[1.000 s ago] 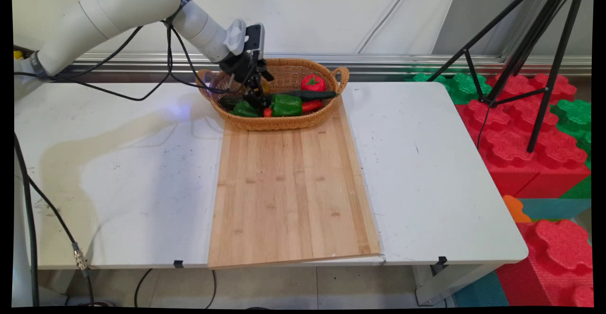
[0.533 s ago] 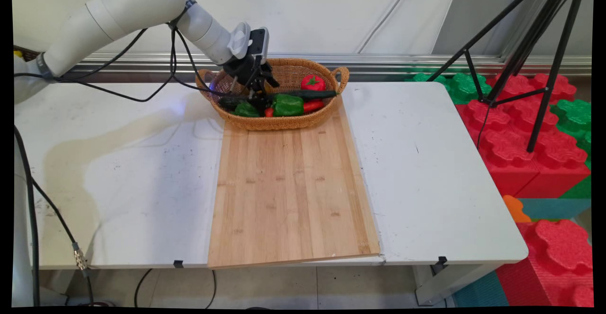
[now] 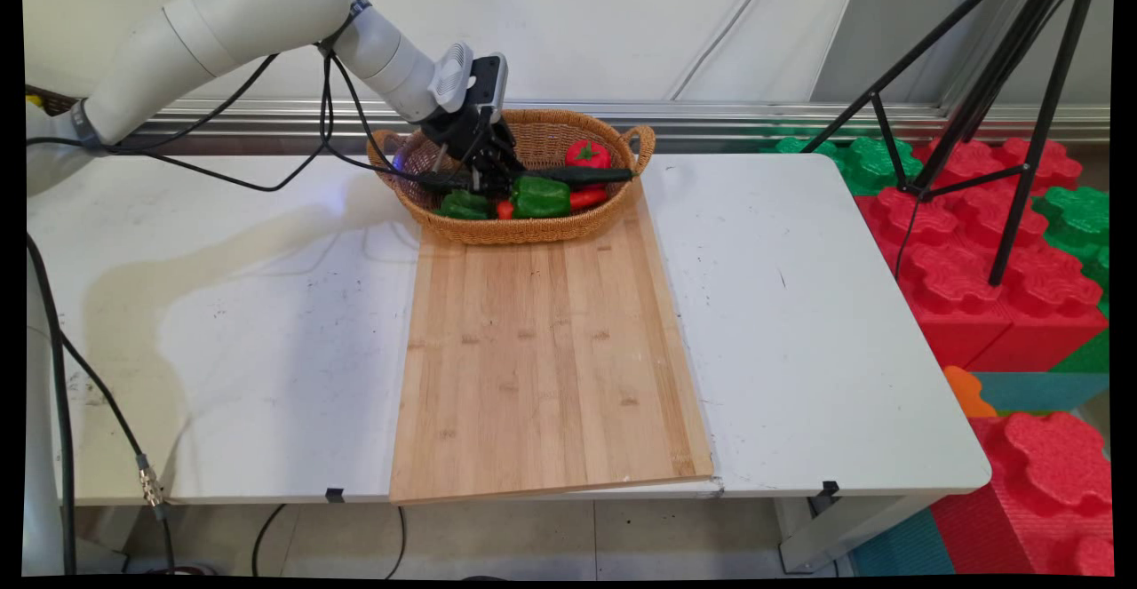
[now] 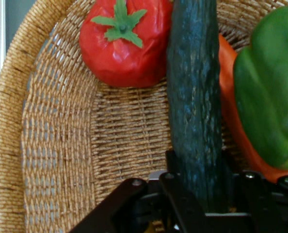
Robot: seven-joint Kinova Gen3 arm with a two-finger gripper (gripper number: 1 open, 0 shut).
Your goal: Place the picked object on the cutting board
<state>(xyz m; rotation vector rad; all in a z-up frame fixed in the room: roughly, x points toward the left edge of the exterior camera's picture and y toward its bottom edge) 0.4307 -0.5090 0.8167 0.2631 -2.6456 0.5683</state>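
Wicker basket [image 3: 533, 232] sits at far end of a bamboo board [image 3: 542, 358] on the white worktop [image 3: 799, 322]. We see the tool [image 3: 481, 182] down inside basket's left half, arm coming in from upper left w/ black cables hanging. In hand view the tool [image 4: 198, 194] is closed round a dark green cucumber [image 4: 195, 97]; fingers sit on both sides of it, touching. Cucumber [image 3: 568, 177] runs lengthwise across basket toward the right handle. Red tomato [image 4: 122, 41] w/ green stem lies just beside cucumber, touching it, against the basket wall [image 4: 18, 121]. On cucumber's other side we see a green pepper [image 4: 270, 82] on top of an orange-red veg [image 4: 233, 116], type unclear. Main view: 2nd green pepper [image 3: 465, 205] near basket's front left, a small red piece [image 3: 504, 209] btwn the two peppers. Black tripod [image 3: 968, 83] and red/green foam blocks [image 3: 995, 242] stand right of worktop.
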